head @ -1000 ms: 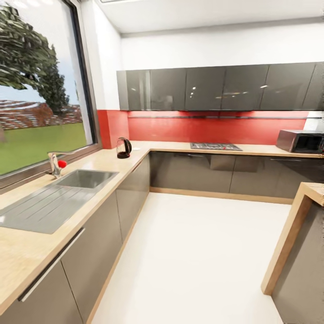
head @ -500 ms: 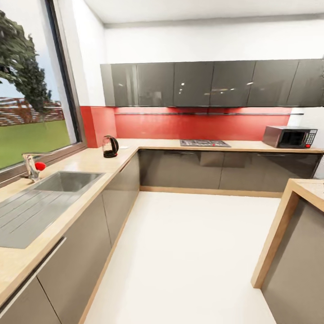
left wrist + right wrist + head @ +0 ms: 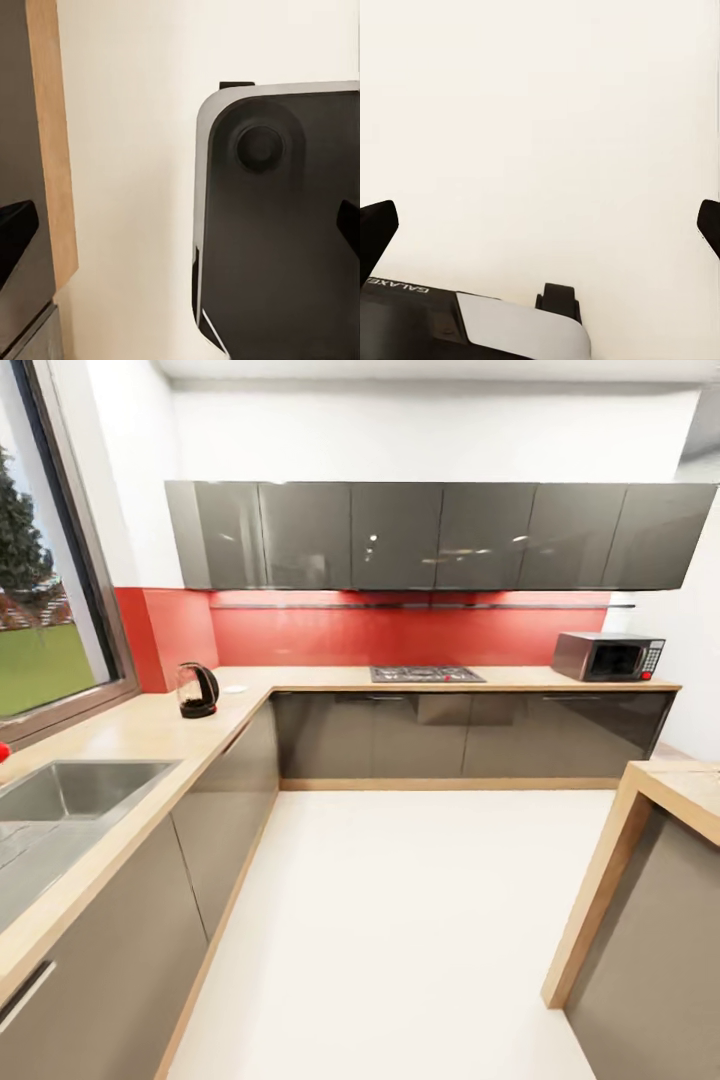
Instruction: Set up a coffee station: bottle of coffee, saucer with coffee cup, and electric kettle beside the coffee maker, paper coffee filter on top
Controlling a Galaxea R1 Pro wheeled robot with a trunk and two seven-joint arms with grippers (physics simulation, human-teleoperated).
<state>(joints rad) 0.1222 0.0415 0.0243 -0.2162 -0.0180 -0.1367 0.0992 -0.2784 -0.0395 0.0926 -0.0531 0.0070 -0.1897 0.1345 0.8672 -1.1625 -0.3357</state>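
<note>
Head view: the kettle [image 3: 197, 689] stands on the countertop [image 3: 130, 732] beyond the sink [image 3: 70, 791], near the corner. Left wrist view: the left tool [image 3: 180, 229] is released over floor and robot base [image 3: 285, 225]. Right wrist view: the right tool [image 3: 540, 225] is released above floor.

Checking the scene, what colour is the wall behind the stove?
Red backsplash behind the hob, clearest in the head view.

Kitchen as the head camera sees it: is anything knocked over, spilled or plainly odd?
Nothing stands out. The electric kettle stands upright on the countertop near the corner, the microwave sits square at the far right, and the floor shows no spill.
</note>
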